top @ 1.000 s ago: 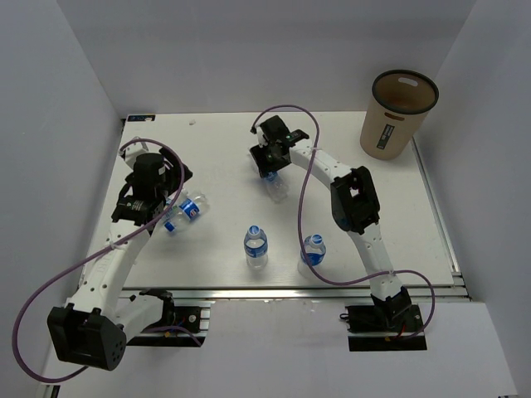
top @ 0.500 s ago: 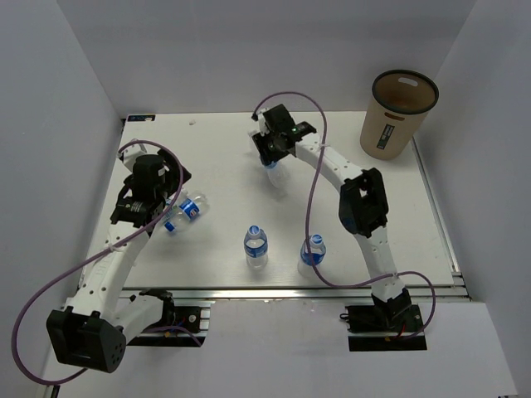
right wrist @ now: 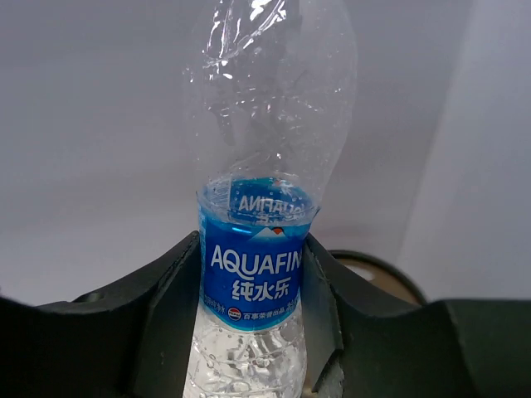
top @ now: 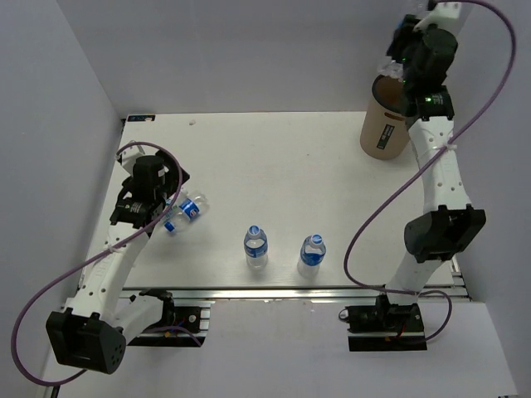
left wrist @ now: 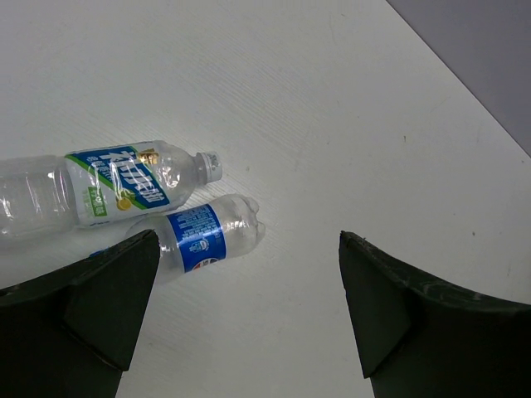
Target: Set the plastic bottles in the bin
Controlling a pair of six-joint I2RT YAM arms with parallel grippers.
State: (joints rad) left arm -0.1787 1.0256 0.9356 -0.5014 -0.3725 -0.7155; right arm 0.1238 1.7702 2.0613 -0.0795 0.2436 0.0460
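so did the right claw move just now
Yes, right claw swung right and away, ending above the tall tan cylindrical bin, gripping a clear plastic bottle.

Low: left end effector (left wrist: 249, 249), fingers apart. Raised high, arm extended: right end effector (right wrist: 253, 280) clamped on bottle (right wrist: 255, 249).

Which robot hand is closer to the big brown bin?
The right. The right gripper holds a bottle up over the bin, while the left gripper hangs open over lying bottles far across the table.
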